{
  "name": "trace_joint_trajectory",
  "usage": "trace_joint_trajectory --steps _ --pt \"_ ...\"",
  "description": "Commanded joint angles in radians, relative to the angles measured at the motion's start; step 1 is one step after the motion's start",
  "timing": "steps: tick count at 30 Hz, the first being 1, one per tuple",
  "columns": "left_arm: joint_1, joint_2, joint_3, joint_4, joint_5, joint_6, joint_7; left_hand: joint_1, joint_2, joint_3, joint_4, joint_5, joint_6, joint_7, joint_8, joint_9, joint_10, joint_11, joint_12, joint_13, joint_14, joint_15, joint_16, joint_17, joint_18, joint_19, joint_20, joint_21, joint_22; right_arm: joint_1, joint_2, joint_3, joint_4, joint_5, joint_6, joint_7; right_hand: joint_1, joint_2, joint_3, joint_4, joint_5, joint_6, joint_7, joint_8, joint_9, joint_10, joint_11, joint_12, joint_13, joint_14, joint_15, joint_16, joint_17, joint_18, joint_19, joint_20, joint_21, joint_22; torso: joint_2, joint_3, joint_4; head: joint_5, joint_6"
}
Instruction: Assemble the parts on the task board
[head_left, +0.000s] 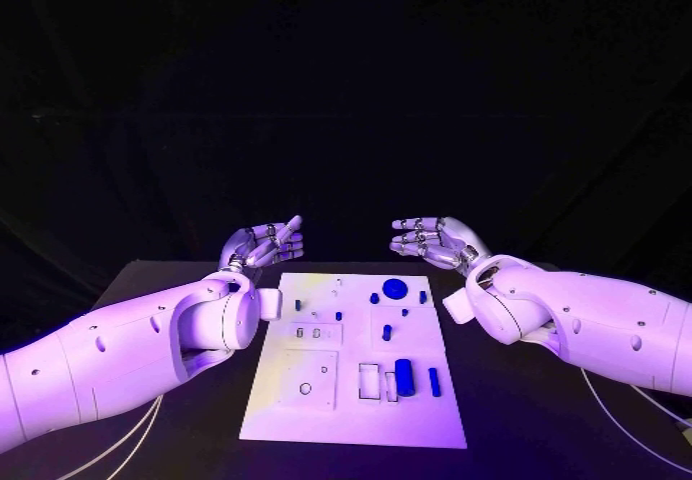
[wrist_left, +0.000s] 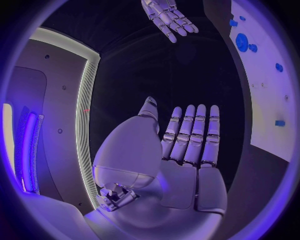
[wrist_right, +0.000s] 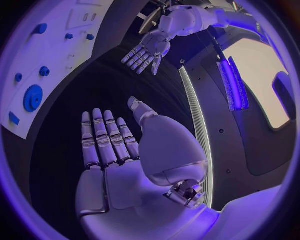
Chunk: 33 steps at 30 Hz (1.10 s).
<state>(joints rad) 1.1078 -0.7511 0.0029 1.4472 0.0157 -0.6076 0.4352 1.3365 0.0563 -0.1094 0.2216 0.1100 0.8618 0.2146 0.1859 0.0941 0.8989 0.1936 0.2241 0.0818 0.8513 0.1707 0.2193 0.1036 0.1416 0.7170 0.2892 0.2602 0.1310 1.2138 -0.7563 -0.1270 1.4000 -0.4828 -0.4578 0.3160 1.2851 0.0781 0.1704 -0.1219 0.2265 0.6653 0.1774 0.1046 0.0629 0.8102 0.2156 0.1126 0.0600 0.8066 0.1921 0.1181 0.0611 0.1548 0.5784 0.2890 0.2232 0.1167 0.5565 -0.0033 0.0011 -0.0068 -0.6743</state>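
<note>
The white task board lies mid-table, its blue parts scattered over it (a round one near the far edge). Beyond its far corners, the left hand and right hand hover empty, fingers loosely spread.

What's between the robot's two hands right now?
Nothing: in the head view the left hand and right hand hover open, with only empty air between, beyond the task board.
</note>
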Motion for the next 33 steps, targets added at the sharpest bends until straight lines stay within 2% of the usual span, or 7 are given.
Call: trace_joint_trajectory --steps 1,6,12,14,22,27,33 --pt "0.004 -0.011 0.001 0.011 -0.011 0.041 0.018 0.02 0.0 -0.007 -0.012 -0.001 0.033 0.007 0.007 0.001 0.041 -0.013 -0.002 -0.002 0.047 -0.014 0.007 0.006 0.031 0.036 0.0 0.02 0.004 0.004 -0.003 0.001 0.003 -0.164 -0.04 0.002 0.036 -0.016 0.038 -0.042 -0.007 0.195 0.063 0.012 0.003 0.16 -0.023 0.005 0.003 0.164 -0.027 0.01 0.004 0.029 0.122 -0.004 0.058 0.018 0.011 -0.0028 -0.0004 -0.005 -0.002" --pt "0.007 -0.036 0.002 0.035 -0.023 0.055 0.009 0.052 0.002 -0.018 -0.034 -0.001 0.066 -0.005 0.004 -0.002 0.09 -0.026 -0.019 -0.003 0.109 -0.031 0.009 0.016 0.041 0.074 -0.004 0.041 0.006 0.016 -0.01 0.001 0.005 -0.252 -0.022 -0.041 0.034 -0.031 0.064 -0.057 -0.01 0.23 0.056 0.0 0.003 0.198 -0.033 -0.01 0.003 0.225 -0.043 0.009 0.007 0.031 0.174 -0.019 0.086 0.025 0.025 -0.0016 0.0025 -0.006 -0.002" --pt "0.012 -0.07 0.008 0.086 -0.046 0.092 -0.008 0.1 -0.001 -0.021 -0.071 0.0 0.097 -0.017 -0.003 -0.006 0.135 -0.041 -0.037 -0.003 0.19 -0.053 0.021 0.039 0.044 0.135 -0.022 0.078 0.016 0.039 -0.014 0.003 -0.002 -0.463 0.049 -0.149 0.036 -0.059 0.092 -0.082 -0.026 0.288 0.035 0.003 0.006 0.289 -0.064 -0.008 0.007 0.36 -0.087 0.038 0.027 0.031 0.269 -0.063 0.15 0.051 0.05 -0.0028 0.0114 -0.014 0.001" --pt "0.014 -0.086 0.011 0.111 -0.056 0.107 -0.016 0.114 0.001 -0.018 -0.082 0.0 0.106 -0.021 -0.006 -0.007 0.147 -0.045 -0.045 -0.003 0.219 -0.061 0.026 0.049 0.044 0.155 -0.031 0.091 0.02 0.048 -0.014 0.003 -0.003 -0.543 0.061 -0.182 0.034 -0.068 0.099 -0.087 -0.021 0.299 0.027 0.001 0.005 0.317 -0.073 -0.01 0.007 0.408 -0.105 0.049 0.039 0.03 0.303 -0.081 0.179 0.065 0.062 -0.0048 0.0152 -0.017 0.012" --pt "0.025 -0.142 0.018 0.222 -0.07 0.148 -0.034 0.133 0.001 -0.017 -0.099 0.0 0.122 -0.027 -0.021 -0.013 0.167 -0.052 -0.071 -0.008 0.263 -0.072 0.022 0.07 0.044 0.195 -0.052 0.121 0.03 0.074 -0.009 0.004 -0.012 -0.809 0.083 -0.318 0.012 -0.092 0.094 -0.073 -0.017 0.376 -0.009 0.013 0.014 0.404 -0.115 -0.011 0.019 0.586 -0.161 0.114 0.103 0.03 0.423 -0.14 0.308 0.137 0.106 -0.0138 0.028 -0.029 0.021" --pt "0.035 -0.165 0.029 0.286 -0.071 0.155 -0.038 0.129 0.001 -0.021 -0.098 0.0 0.122 -0.026 -0.028 -0.015 0.167 -0.052 -0.081 -0.01 0.27 -0.073 0.018 0.075 0.044 0.207 -0.058 0.13 0.033 0.079 0.005 0.004 -0.013 -0.948 0.072 -0.39 0.0 -0.117 0.084 -0.053 -0.008 0.406 -0.027 0.005 0.018 0.411 -0.139 -0.022 0.035 0.7 -0.194 0.233 0.198 0.029 0.504 -0.184 0.402 0.192 0.137 -0.0188 0.033 -0.035 0.032" --pt "0.05 -0.177 0.038 0.316 -0.07 0.155 -0.042 0.127 0.0 -0.023 -0.098 0.0 0.121 -0.026 -0.031 -0.017 0.166 -0.051 -0.086 -0.011 0.271 -0.072 0.015 0.077 0.043 0.211 -0.061 0.135 0.035 0.081 0.028 0.004 -0.015 -1.05 0.091 -0.444 -0.01 -0.146 0.09 -0.011 0.0 0.407 -0.038 -0.019 0.02 0.379 -0.143 -0.022 0.063 0.697 -0.202 0.472 0.367 0.025 0.561 -0.197 0.496 0.261 0.165 -0.0214 0.0329 -0.035 0.038"
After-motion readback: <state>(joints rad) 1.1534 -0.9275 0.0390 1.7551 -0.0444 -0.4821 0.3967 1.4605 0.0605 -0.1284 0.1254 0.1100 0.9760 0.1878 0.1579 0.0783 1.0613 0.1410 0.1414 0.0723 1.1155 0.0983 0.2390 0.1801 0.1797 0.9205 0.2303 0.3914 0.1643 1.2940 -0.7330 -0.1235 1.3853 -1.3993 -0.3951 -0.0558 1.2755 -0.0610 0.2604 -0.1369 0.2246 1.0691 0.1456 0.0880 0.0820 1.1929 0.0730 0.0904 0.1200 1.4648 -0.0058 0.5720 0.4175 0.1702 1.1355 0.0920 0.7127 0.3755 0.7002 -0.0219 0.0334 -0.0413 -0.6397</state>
